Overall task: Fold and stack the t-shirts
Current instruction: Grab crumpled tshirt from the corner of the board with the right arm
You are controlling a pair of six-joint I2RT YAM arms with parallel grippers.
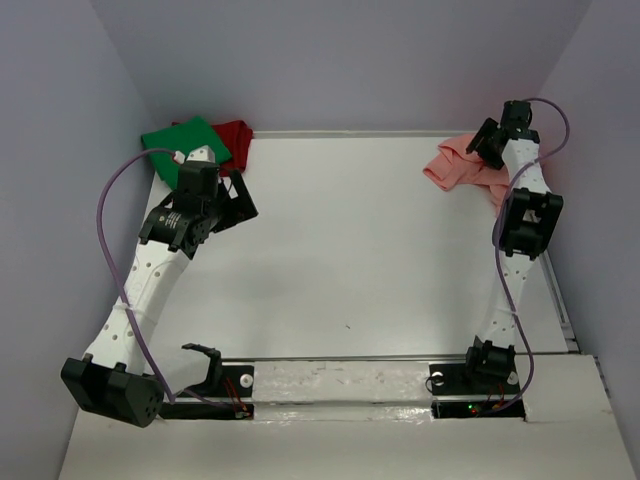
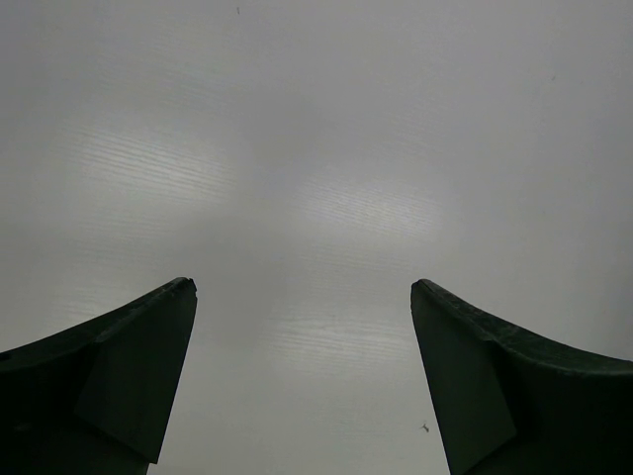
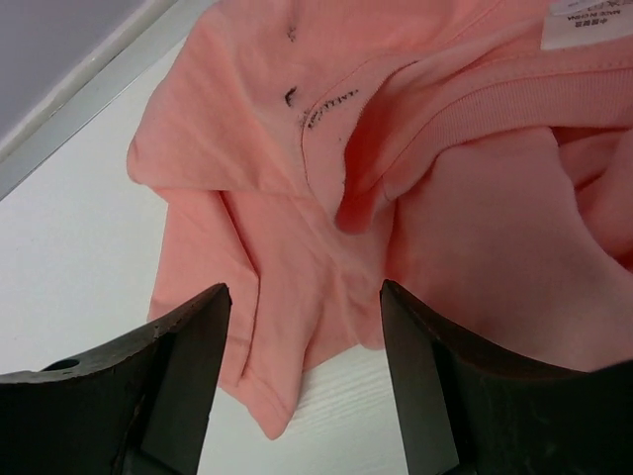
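Top external view: one white table (image 1: 350, 260), two arms, three t-shirts.
Shirt count: one pink, one green, one dark red.
Pink t-shirt (image 1: 455, 165): a crumpled heap at the far right corner of the table, partly under the right arm's wrist.
Green t-shirt (image 1: 185, 140): at the far left corner, lying fairly flat, its near edge hidden by the left arm.
Dark red t-shirt (image 1: 235, 135): bunched against the far edge, touching the green one on its right side.
Spacing: the green and dark red pair sits well apart from the pink one, with the width of the table between them.
Pink shirt up close, right wrist view: salmon cotton, soft and creased, with layers lapped over one another. One ribbed neckband (image 3: 514, 99) runs across the upper right. One white tag (image 3: 584, 25) shows at the top edge. One line of small dark print (image 3: 331, 104) sits below the neck seam. The lower fold rests on the table.
Right gripper (image 3: 302, 292): fingers apart, poised over the pink shirt's lower fold. Whether the tips touch the cloth, I cannot tell.
Left gripper (image 2: 302, 292): fingers spread wide over bare tabletop, near the green and dark red shirts.
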